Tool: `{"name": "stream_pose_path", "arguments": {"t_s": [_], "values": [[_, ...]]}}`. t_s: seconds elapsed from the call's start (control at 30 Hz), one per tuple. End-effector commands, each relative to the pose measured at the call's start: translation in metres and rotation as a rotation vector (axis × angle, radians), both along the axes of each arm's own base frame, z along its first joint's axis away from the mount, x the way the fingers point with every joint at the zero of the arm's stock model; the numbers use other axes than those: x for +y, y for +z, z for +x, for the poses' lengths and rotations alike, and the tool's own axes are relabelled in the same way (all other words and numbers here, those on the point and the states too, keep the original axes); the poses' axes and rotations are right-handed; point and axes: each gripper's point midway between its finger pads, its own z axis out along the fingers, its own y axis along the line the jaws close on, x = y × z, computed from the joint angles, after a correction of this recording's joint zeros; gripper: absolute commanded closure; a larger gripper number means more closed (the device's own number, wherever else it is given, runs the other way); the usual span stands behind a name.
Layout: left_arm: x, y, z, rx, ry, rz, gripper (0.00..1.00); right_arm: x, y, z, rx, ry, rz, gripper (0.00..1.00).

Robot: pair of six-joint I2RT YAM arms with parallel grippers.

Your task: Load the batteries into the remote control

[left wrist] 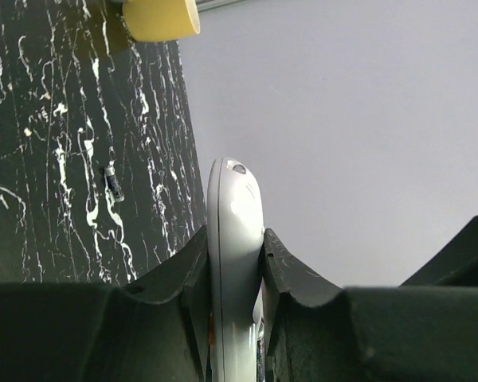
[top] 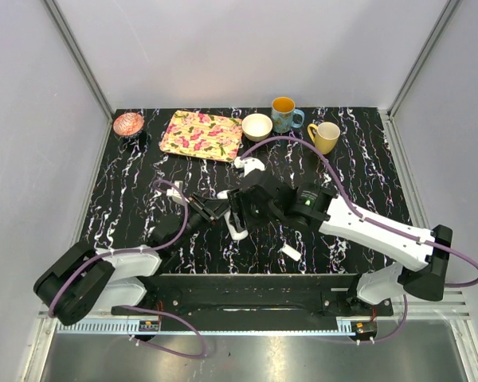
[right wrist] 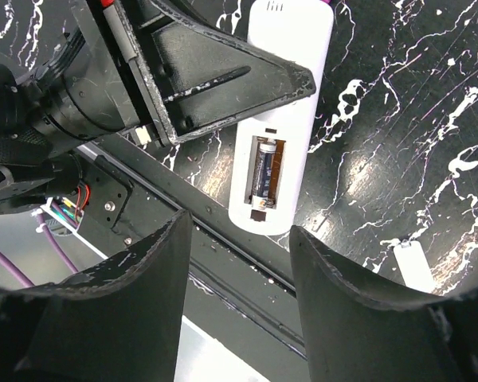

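Clamped in left pincer [left wrist: 235,239]: remote control [right wrist: 291,119], one battery [right wrist: 264,169] seated. Right pincer [right wrist: 239,227] apart, empty. Fetch probable loose cell [left wrist: 111,181]; align polarity, press flat.

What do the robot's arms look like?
Both arms are white and black. The left arm and right arm have smooth white shells with chunky black joints and bases. Thin purple cables loop along each one. The right arm shows a small red light. The fingers are black, wedge-shaped plastic, scuffed with pale scratches.
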Motion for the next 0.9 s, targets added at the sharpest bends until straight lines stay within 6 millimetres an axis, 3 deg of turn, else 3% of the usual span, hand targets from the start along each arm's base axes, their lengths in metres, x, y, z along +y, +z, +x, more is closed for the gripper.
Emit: {"name": "stream_pose_path", "arguments": {"t_s": [0.0, 0.07, 0.23, 0.5, 0.87], "values": [[-0.006, 0.039, 0.0, -0.071, -0.025, -0.128, 1.0, -0.001, 0.001, 0.006, -0.028, -0.017, -0.036, 0.4], [-0.006, 0.04, 0.0, -0.07, -0.027, -0.131, 1.0, -0.002, -0.006, 0.007, -0.028, -0.02, -0.059, 0.41], [-0.009, 0.045, -0.001, -0.079, -0.043, -0.136, 1.0, 0.0, -0.019, 0.007, -0.018, -0.008, -0.092, 0.56], [-0.011, 0.045, -0.003, -0.077, -0.056, -0.134, 1.0, 0.005, -0.025, 0.012, -0.026, -0.001, -0.108, 0.59], [-0.012, 0.048, -0.006, -0.083, -0.072, -0.14, 1.0, 0.009, -0.036, 0.014, -0.024, 0.013, -0.131, 0.72]]}}
